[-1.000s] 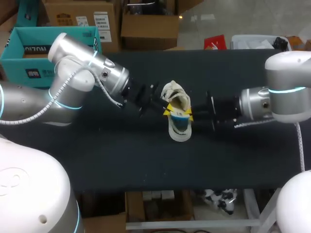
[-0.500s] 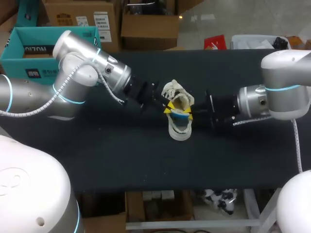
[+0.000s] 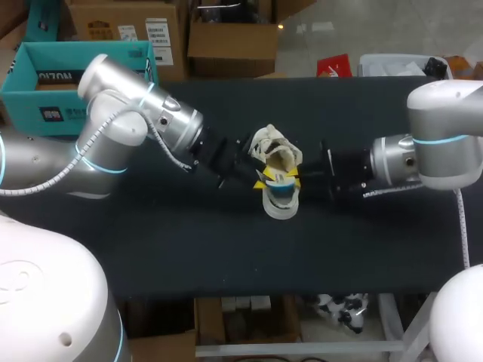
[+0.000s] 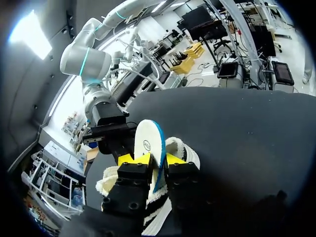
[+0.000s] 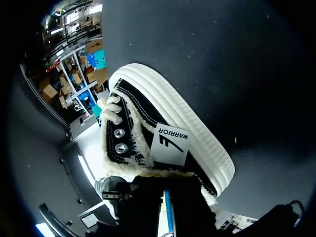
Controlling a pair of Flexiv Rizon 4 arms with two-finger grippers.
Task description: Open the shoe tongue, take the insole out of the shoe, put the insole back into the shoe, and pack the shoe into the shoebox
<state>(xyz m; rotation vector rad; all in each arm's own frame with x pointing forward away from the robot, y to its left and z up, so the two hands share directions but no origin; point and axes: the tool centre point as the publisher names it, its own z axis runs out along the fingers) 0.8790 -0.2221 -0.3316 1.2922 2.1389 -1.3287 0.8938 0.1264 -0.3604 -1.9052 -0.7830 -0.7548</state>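
Black cloth covers the table [image 3: 151, 234]; the shoe [image 3: 278, 205] lies mid-table between both arms, with a teal box [image 3: 45, 83] off its far left corner. From the left wrist, the left gripper [image 4: 150, 160] is closing on the upright insole [image 4: 147, 140]. From the right wrist, the right gripper [image 5: 165, 192] sits at the shoe's furry collar; its grip cannot be told.

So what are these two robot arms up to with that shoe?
They are working on a shoe in the middle of the black table. The left gripper is closing its fingers on the white, blue-edged insole, which stands partly out of the shoe. The right gripper is at the shoe's other side, apparently steadying it, though its hold is hidden.
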